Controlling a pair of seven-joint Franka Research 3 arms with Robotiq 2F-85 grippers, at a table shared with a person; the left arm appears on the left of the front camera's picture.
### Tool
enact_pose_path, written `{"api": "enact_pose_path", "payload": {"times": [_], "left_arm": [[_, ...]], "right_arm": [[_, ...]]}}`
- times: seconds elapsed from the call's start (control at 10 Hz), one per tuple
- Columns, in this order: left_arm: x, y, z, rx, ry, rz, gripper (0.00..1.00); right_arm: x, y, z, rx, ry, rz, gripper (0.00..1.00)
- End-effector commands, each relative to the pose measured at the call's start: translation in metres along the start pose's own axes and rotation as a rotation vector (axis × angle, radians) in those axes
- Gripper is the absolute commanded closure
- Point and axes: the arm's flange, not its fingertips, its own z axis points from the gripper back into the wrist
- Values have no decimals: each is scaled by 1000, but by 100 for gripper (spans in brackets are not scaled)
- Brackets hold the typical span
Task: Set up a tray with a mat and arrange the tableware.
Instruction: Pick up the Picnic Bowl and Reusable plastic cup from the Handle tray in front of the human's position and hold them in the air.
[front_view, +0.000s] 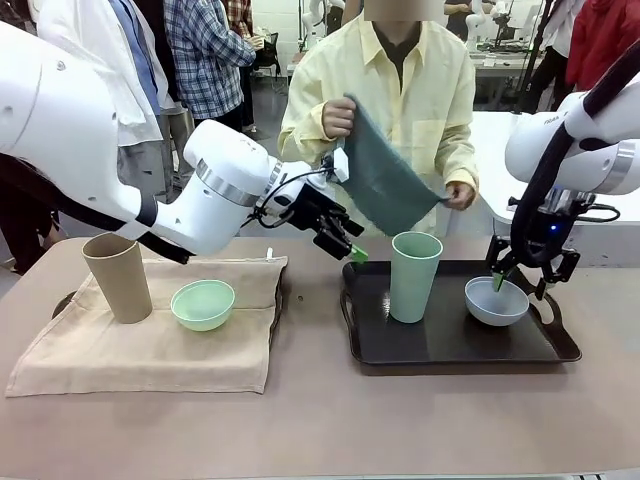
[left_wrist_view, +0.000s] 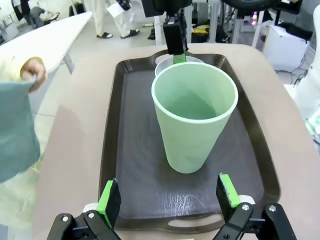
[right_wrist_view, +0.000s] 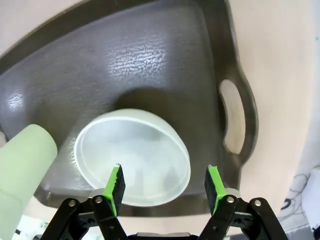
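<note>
On the left of the front picture a beige mat (front_view: 150, 345) lies spread on the worktop (front_view: 320, 420), with dark tray handles peeping out at its edges. The tan cup (front_view: 117, 277) stands upright on the mat's upper left part. The mint green bowl (front_view: 203, 304) sits just beside it, nearer the mat's middle.

To the right of centre is a dark tray (front_view: 450, 345) with nothing laid over its floor. The pale green cup (front_view: 415, 275) stands upright on the tray's left half and the greyish white bowl (front_view: 497, 302) rests on its right half, the two apart.

The left end effector (front_view: 345, 243) hangs in the air near the middle of the frame, above the tray's upper left corner and close to the pale green cup's rim. Its fingers are spread wide with nothing between them. In its wrist picture the cup stands beyond the two green pads, touching neither.

The right end effector (front_view: 520, 280) points down over the greyish white bowl. Its fingers are spread and straddle the bowl's rim, one green pad (right_wrist_view: 115, 185) over the inside and the other outside above the tray floor. I cannot tell whether either pad touches the bowl.

At the top centre, across the worktop, a person in a pale yellow shirt holds up a teal cloth (front_view: 385, 185). One hand (front_view: 338, 117) grips its upper corner and the other hand (front_view: 461, 195) its lower right edge, so it hangs slanted above the tray's far side
</note>
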Motion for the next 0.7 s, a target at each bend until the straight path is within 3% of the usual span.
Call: {"api": "enact_pose_path", "payload": {"times": [0.0, 0.6], "left_arm": [[-16, -4, -12, 1, -39, -43, 0], [-20, -8, -28, -2, -60, -82, 0]], "right_arm": [[3, -3, -14, -4, -30, 28, 17], [-1, 4, -14, -1, -68, 15, 17]]}}
